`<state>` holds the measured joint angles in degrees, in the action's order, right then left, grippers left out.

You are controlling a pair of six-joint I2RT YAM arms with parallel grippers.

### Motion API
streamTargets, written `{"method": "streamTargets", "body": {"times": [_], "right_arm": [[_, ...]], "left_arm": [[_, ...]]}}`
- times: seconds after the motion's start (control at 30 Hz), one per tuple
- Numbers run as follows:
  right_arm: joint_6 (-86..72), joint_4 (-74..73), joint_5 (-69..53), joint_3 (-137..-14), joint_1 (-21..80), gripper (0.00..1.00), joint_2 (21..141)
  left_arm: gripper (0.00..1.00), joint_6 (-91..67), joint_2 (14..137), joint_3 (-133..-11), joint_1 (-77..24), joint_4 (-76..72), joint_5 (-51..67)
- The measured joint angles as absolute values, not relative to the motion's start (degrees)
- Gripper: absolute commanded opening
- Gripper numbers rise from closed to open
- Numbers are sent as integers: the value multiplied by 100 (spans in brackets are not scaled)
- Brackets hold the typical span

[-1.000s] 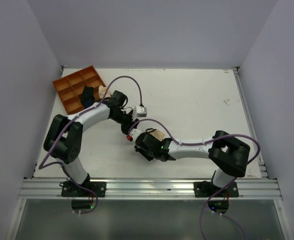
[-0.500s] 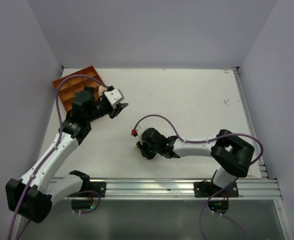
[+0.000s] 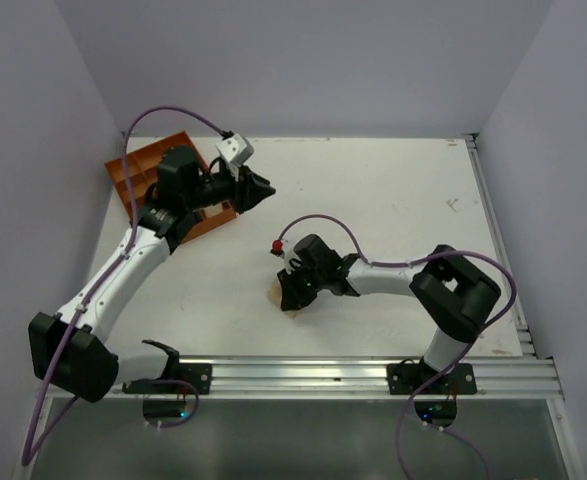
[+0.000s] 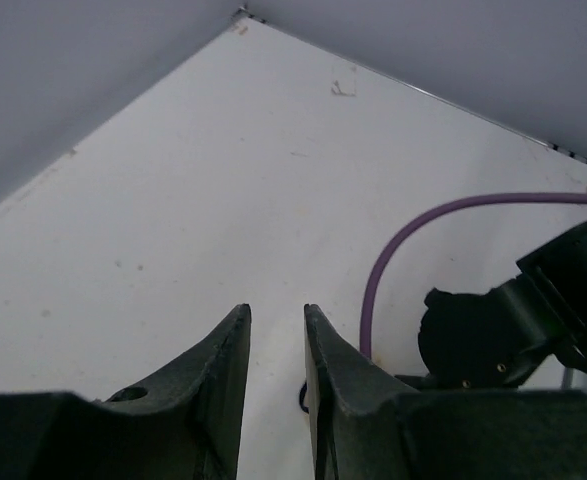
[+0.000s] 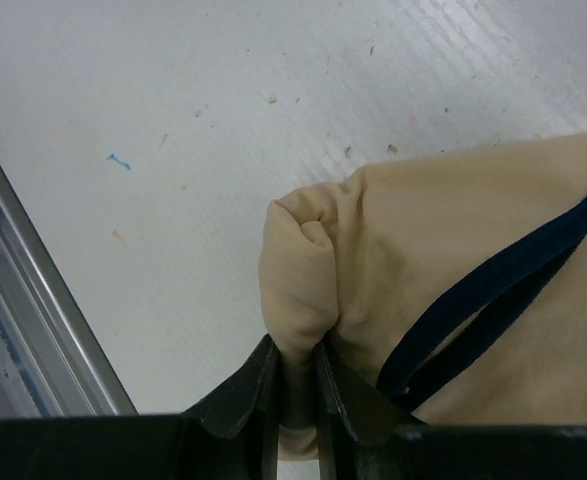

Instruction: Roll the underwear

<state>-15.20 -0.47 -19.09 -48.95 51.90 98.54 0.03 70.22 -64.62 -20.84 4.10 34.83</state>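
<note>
The underwear is a beige cloth with a thin dark edge band and lies bunched on the white table. In the top view only a small beige patch of it shows beside my right gripper. My right gripper is shut on a fold of the beige cloth at its near edge. My left gripper is raised above the table beside the orange tray, well apart from the underwear. In the left wrist view its jaws stand a narrow gap apart with nothing between them.
The orange divided tray sits at the far left corner, partly hidden by my left arm. My right arm's purple cable loops up over the table. A metal rail runs along the near table edge, close to the underwear.
My left arm has swung away from the underwear, up and back toward the tray. My right gripper has shifted slightly with the cloth, and a beige patch now shows beside it.
</note>
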Motion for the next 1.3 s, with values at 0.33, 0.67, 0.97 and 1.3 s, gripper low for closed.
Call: {"method": "streamTargets", "body": {"times": [0.33,0.67,0.97,1.3], "right_arm": [[-1743,215,-3446,-4897,4471,19,10263],[-1914,329,-4335,-5006,4121,19,10665],[-2178,550,-5057,-5105,3992,18,11087],[-2322,838,-5474,-5078,3918,18,11299]], "left_arm": [[26,62,7555,-5697,-2112,1004,3610],[44,-517,7116,-4915,-2519,1302,2255],[60,-1299,6772,-2821,-3404,620,1584],[57,-1594,6737,-2351,-3533,-718,1341]]}}
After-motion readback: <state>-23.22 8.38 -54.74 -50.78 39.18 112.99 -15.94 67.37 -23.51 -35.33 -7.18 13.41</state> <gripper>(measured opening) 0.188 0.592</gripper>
